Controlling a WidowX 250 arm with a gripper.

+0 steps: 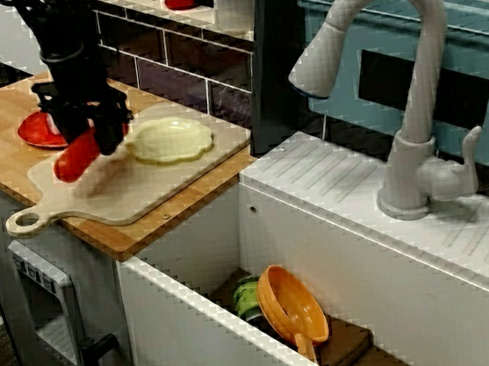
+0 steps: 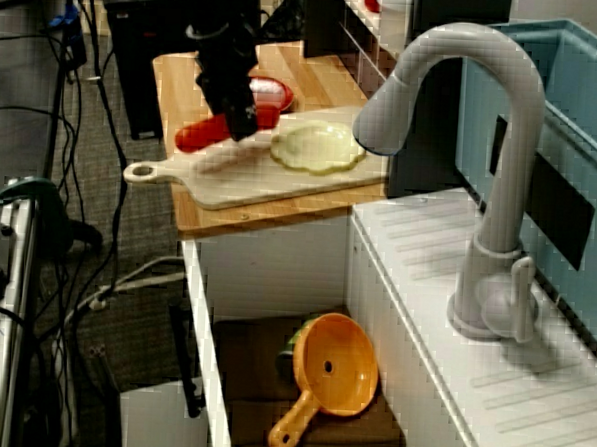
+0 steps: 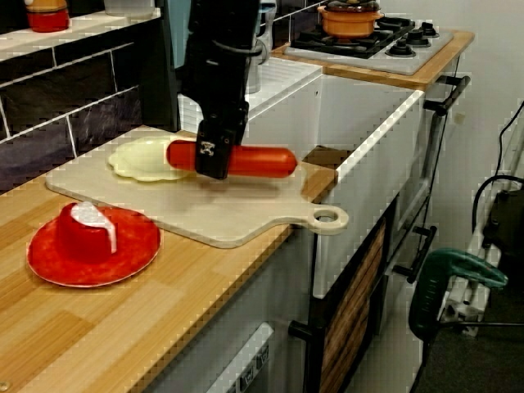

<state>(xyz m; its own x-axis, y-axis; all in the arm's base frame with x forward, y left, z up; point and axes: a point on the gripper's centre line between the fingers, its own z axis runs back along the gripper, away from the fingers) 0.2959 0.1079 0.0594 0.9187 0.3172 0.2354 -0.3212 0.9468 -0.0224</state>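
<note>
Gripper [image 3: 211, 158] clamping red sausage [image 3: 258, 161] near its middle, holding it just above cutting board [image 3: 214, 214]; sausage resting on nothing, yellow dish [image 3: 137, 157] beside lying bare.

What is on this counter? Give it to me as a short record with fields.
claw: black claw, shut on the sausage
held: smooth red plastic sausage, over the board
board: pale wooden cutting board with a handle hole
nearby: pale yellow scalloped plate on the board; red round plate bearing a red cup
sink: white sink holding an orange plastic strainer
</note>
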